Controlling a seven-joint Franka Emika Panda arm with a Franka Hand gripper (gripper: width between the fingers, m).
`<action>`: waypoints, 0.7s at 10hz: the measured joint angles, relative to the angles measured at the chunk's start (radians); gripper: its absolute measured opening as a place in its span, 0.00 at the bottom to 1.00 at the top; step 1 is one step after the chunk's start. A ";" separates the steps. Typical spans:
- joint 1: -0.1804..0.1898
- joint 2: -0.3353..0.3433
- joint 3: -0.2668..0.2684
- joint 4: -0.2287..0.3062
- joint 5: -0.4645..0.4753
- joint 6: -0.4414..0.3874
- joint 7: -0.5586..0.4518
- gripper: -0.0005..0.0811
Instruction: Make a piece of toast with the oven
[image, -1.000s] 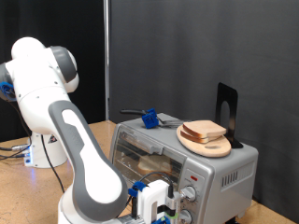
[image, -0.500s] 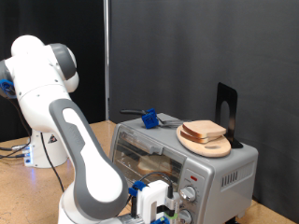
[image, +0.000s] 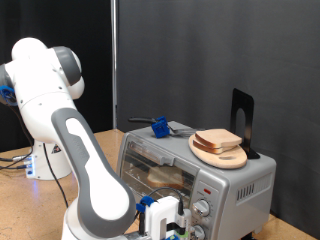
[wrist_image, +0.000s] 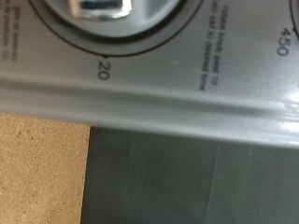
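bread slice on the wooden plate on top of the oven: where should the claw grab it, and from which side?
Grip the slice by its crust edges, probably coming from above: it lies flat on the plate atop the oven, and the black stand blocks the back. The claw is low at the oven's front knobs.

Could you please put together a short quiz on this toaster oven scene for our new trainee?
1. True or false: a slice of bread lies on the wooden plate on top of the oven.
2. What is the tool nearest to? A) the oven's knobs B) the black stand C) the blue-handled utensil
3. Fill in: the oven's glass door is ____.

Key: 1 true; 2 A; 3 closed.
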 joint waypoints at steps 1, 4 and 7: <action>0.000 0.000 0.000 0.000 0.003 -0.001 -0.004 0.02; -0.001 0.000 0.000 -0.001 0.015 0.000 -0.004 0.01; -0.004 0.000 0.000 -0.001 0.019 0.006 -0.004 0.01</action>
